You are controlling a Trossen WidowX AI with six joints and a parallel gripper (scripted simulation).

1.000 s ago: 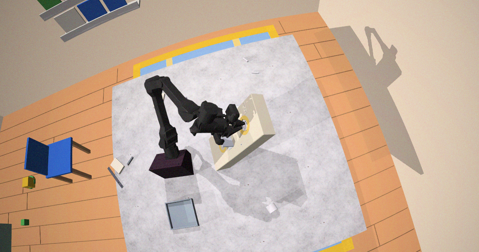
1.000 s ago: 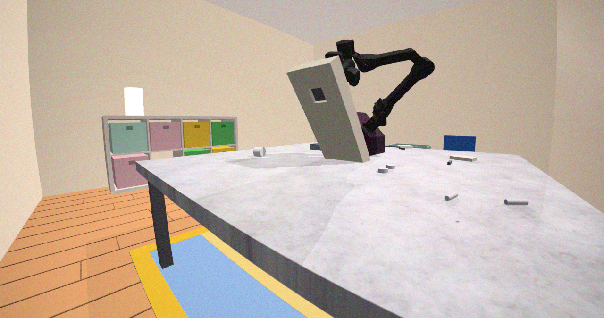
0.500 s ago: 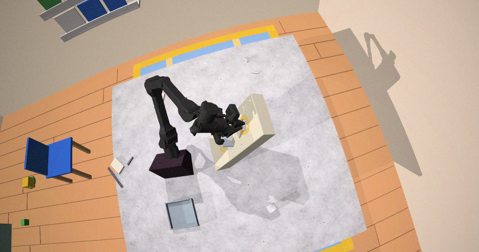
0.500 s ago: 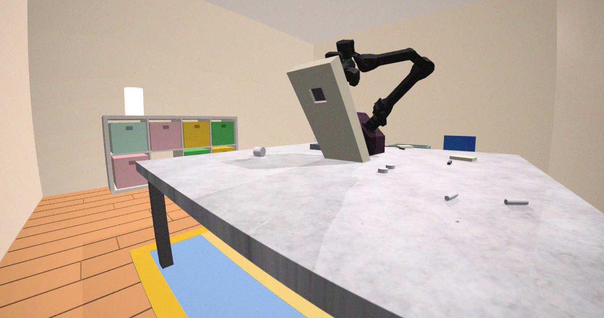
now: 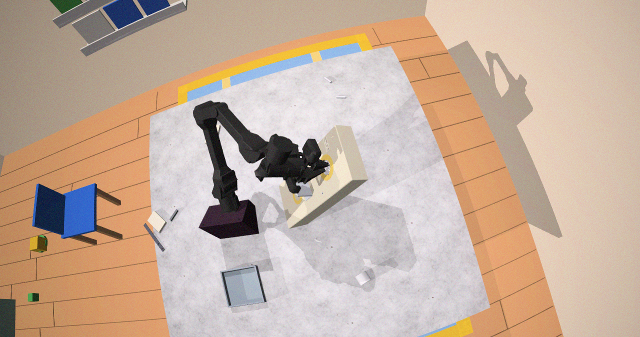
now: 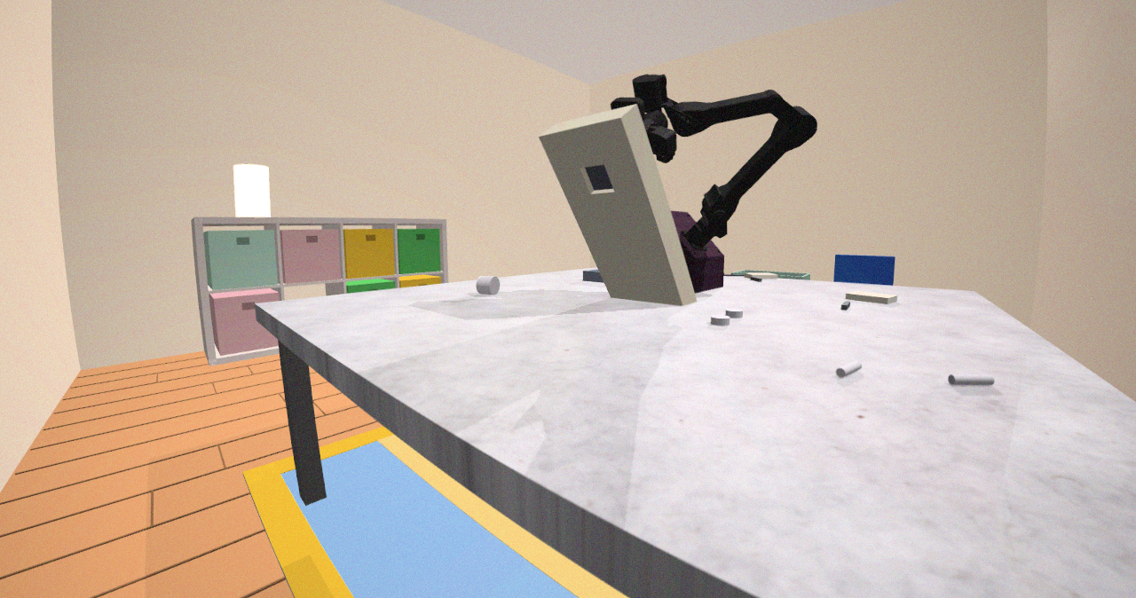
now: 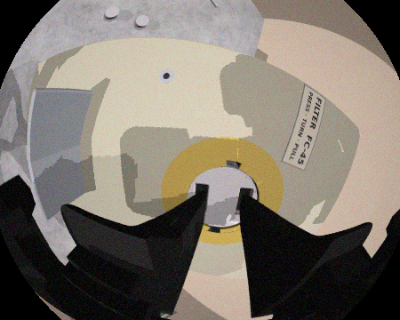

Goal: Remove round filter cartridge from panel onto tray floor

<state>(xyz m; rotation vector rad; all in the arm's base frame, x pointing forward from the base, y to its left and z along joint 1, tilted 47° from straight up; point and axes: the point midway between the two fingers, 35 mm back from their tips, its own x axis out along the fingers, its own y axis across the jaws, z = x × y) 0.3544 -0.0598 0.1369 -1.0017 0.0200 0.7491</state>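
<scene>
The filter cartridge (image 7: 222,178) is a pale round face inside a yellow ring (image 7: 178,178) on the tilted cream service panel (image 5: 353,169) (image 6: 627,237) (image 7: 138,107). It looks seated in the panel. My gripper (image 7: 224,199) (image 5: 324,166) is partly open, with its two fingertips at the cartridge's two dark slots, one at each. I cannot tell how deep the tips reach into the slots. Nothing is clamped between the fingers. The exterior camera sees the panel's back, which hides the fingertips. The blue-grey tray (image 5: 234,290) holds nothing and stands beyond the robot's dark base.
A blue-grey plate (image 7: 60,133) (image 5: 304,189) juts from the panel beside the ring. A white cylinder (image 5: 362,277) (image 6: 487,285) lies on the table. Two small discs (image 6: 719,320) (image 6: 734,313) and two rods (image 6: 848,369) (image 6: 970,380) lie on the panel's other side.
</scene>
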